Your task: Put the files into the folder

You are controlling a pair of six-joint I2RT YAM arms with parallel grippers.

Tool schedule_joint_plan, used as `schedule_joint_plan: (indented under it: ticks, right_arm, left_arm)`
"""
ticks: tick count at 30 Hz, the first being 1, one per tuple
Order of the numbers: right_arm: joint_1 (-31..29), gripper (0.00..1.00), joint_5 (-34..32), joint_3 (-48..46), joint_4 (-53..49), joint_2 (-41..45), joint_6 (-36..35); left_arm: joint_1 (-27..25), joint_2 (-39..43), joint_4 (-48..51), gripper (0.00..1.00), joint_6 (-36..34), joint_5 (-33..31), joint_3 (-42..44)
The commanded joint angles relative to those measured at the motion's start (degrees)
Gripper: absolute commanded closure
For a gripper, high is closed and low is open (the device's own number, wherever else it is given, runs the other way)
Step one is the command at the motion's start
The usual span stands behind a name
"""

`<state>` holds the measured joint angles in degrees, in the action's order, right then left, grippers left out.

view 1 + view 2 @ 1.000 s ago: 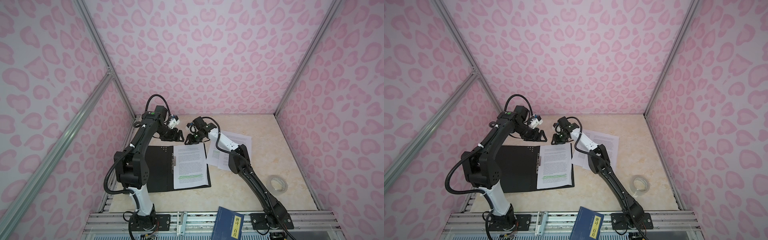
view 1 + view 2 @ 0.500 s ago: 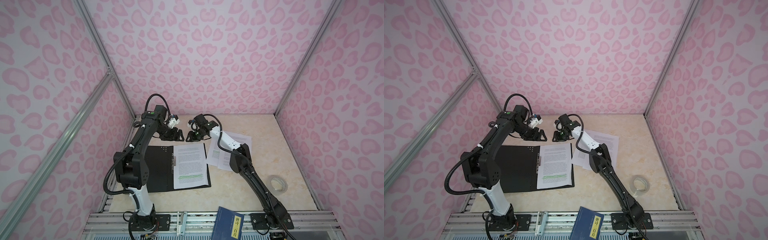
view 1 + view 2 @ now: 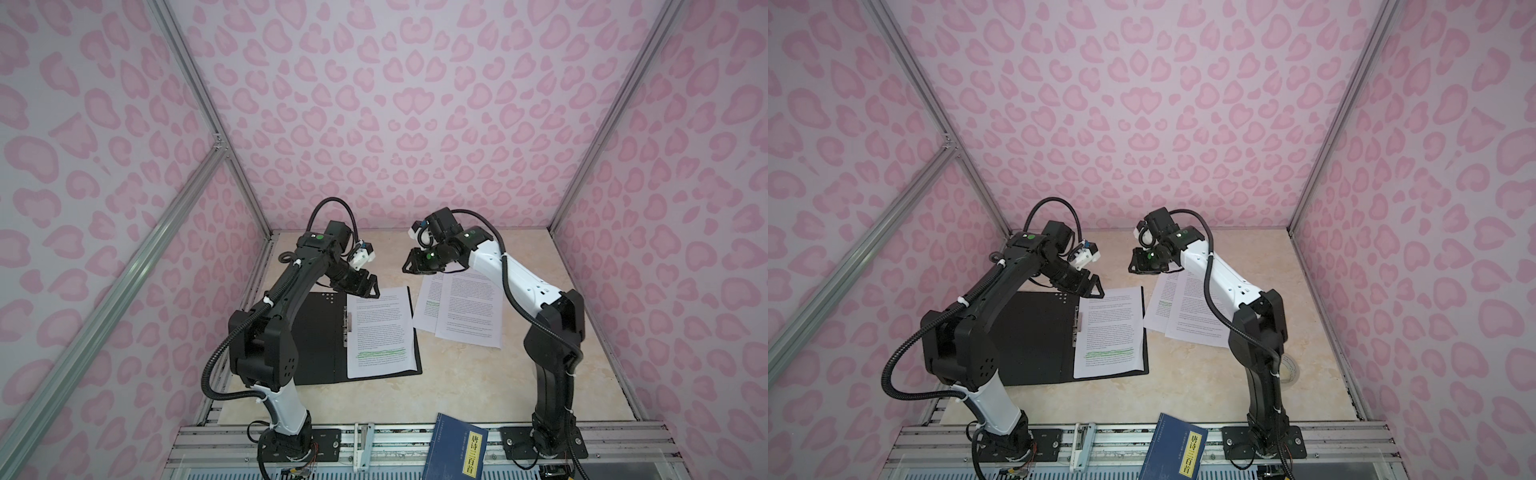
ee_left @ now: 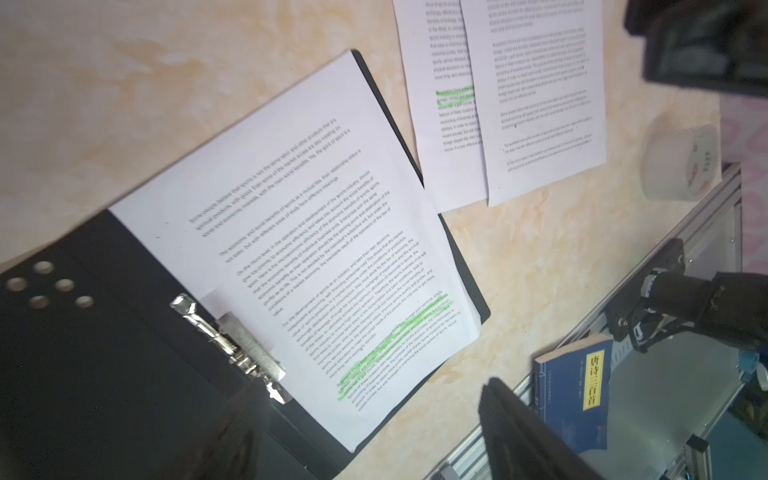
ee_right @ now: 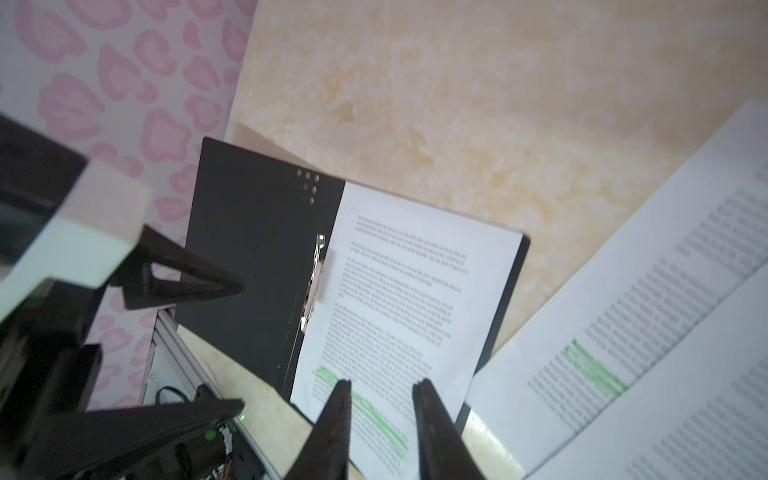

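One white printed sheet [image 3: 380, 332] with a green-highlighted line already lies on the right half of the open flat folder [image 3: 320, 336], which is black inside. The sheet's edge sits by the metal clip [image 4: 232, 345]; whether the clip grips it I cannot tell. The other two files [image 3: 469, 311], overlapping white printed pages, lie on the beige marbled desk [image 3: 457, 386] just beside the folder's right edge. The right pincer [image 3: 408, 265] hangs above their far end, jaws a little apart, grasping nothing. The left pincer [image 3: 371, 286] hovers over the folder's far edge, spread wide and empty. The step in hand looks like fetching the second page. The next move calls for coming down on a paper edge, pinching the top page alone, and sliding it across onto the one already filed.
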<state>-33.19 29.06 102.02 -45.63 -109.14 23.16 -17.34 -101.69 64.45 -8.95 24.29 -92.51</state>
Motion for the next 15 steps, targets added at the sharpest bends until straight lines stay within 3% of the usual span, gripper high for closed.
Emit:
schedule_joint_plan:
  ticks: [1, 8, 15]
  right_arm:
    - [-1.18, 0.70, 3.92, -13.67, 5.63, 7.17, 3.72]
    - [-6.71, 0.70, 7.01, -39.87, 22.15, 18.86, 13.93]
    - [-10.07, 0.70, 7.13, -49.22, 33.05, 18.79, 19.73]
  left_arm:
    - [-2.66, -0.83, -2.53, 0.17, -1.61, -1.11, 2.00]
    - [-5.17, -3.87, -7.58, 0.22, -0.22, -0.36, 7.03]
    - [-8.16, -7.59, -10.02, 0.25, -0.11, -2.11, 8.92]
